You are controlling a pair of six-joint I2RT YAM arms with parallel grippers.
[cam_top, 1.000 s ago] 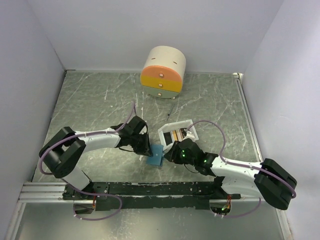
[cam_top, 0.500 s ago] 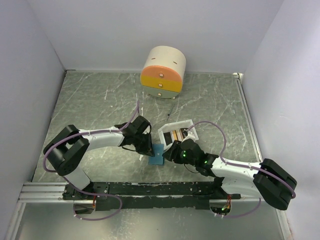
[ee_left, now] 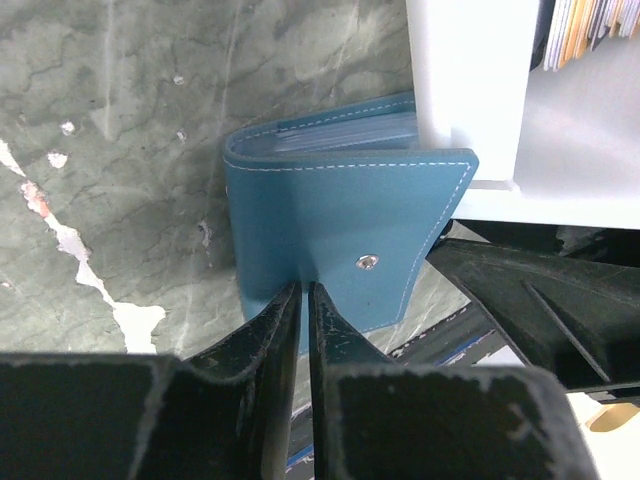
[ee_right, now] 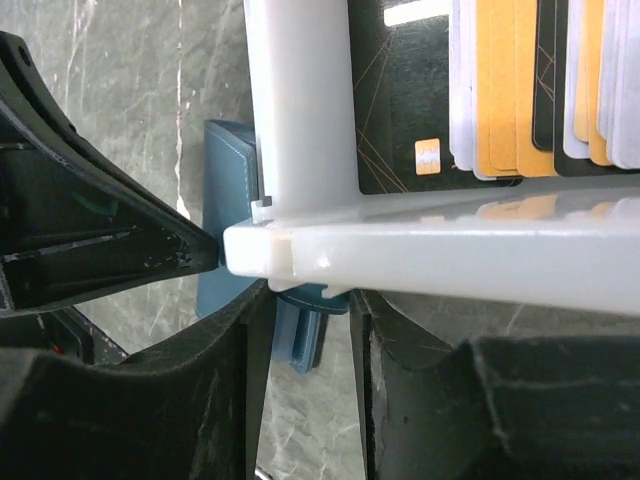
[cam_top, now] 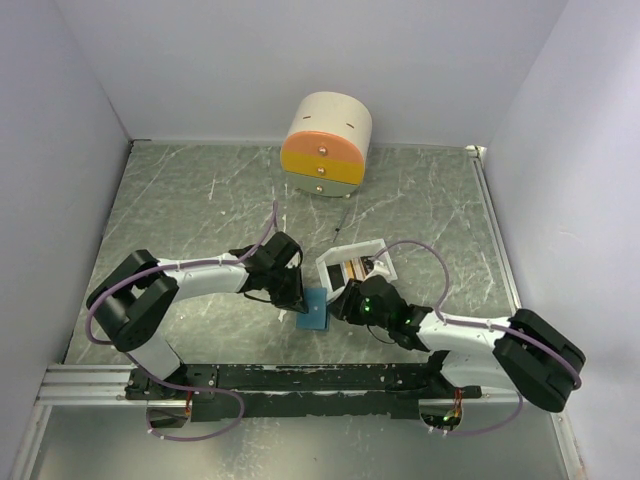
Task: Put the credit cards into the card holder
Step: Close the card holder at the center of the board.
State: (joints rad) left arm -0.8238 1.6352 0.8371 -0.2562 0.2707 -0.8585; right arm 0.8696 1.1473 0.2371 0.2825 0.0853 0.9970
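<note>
The light-blue card holder (cam_top: 314,314) lies folded on the table just in front of the white tray (cam_top: 384,250). In the left wrist view the card holder (ee_left: 340,225) shows its snap flap, and my left gripper (ee_left: 302,290) is shut on the flap's near edge. My left gripper (cam_top: 296,303) is at its left side, my right gripper (cam_top: 338,303) at its right. In the right wrist view my right gripper (ee_right: 312,305) is open, its jaws on either side of the holder's darker blue tab (ee_right: 300,335), under the tray's corner. Several orange, black and whitish credit cards (ee_right: 500,90) stand in the tray.
The tray's rim (ee_right: 450,250) crosses right in front of the right jaws. The tray's wall (ee_left: 465,90) touches the card holder's far right. A round cream drawer box (cam_top: 326,143) with orange and yellow fronts stands at the back. White walls enclose the table.
The left gripper has stayed at the card holder's left edge. The right arm's elbow has moved a little inward. The card holder and tray have stayed in place.
</note>
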